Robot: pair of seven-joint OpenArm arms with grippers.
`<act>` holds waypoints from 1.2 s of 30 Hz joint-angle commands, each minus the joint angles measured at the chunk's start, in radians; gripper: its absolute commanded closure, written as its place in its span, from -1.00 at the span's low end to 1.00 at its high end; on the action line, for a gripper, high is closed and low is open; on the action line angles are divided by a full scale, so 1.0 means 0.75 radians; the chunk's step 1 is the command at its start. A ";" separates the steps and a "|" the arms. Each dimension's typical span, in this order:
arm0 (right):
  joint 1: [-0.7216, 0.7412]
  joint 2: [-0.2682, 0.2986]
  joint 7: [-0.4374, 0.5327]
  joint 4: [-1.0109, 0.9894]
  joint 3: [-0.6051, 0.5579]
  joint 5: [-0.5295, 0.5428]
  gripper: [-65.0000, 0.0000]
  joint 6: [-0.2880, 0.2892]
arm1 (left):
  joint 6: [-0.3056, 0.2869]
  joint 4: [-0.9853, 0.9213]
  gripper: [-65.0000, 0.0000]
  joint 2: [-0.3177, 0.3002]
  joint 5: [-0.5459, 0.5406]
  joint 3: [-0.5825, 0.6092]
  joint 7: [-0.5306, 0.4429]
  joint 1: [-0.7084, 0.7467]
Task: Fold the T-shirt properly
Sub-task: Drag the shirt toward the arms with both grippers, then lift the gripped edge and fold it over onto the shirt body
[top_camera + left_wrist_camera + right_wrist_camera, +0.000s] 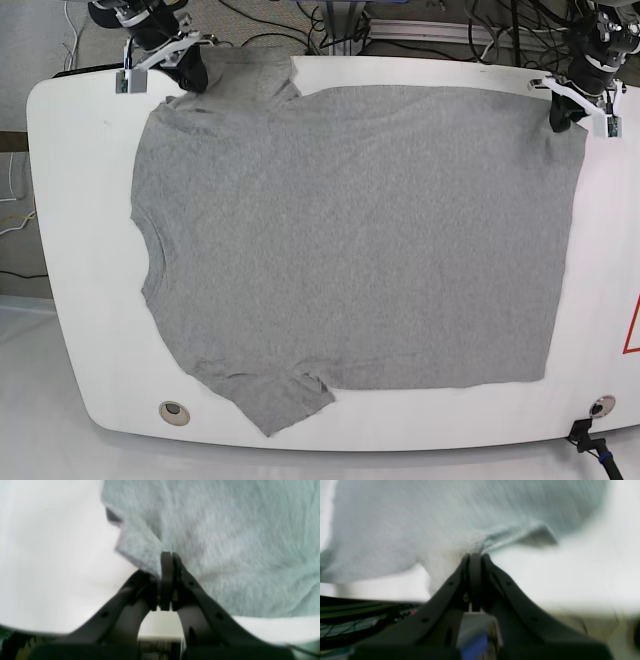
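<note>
Left wrist view: left end effector (169,555) was pinched together on the grey T-shirt (225,542), fabric edge caught at the tips, cloth spreading up and to the right over the white desk (50,567). Picture blurred.

Right wrist view: right end effector (475,556) was likewise clamped on the T-shirt (420,525), the cloth lying ahead of and above the tips, a hem fold just right of them. Desk (570,575) pale beyond.

Base view: T-shirt (350,240) was spread out over the desk (70,200) with its far edge held up, neck toward the picture's left. Right end effector (192,72) gripped the top-left shoulder; left end effector (562,116) gripped the top-right hem corner.
</note>
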 commanded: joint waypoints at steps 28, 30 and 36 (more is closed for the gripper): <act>0.782 0.117 -0.105 -0.322 0.002 0.025 1.00 0.022 | 0.005 -0.266 1.00 0.031 -0.017 0.091 -0.036 -0.606; 0.821 0.117 -0.105 -0.352 0.002 0.025 1.00 0.022 | 0.005 -0.291 1.00 0.031 -0.017 0.091 -0.036 -0.637; 0.940 0.117 -0.105 -0.469 0.000 0.023 1.00 0.022 | 0.005 -0.346 1.00 0.028 0.054 0.091 -0.036 -0.739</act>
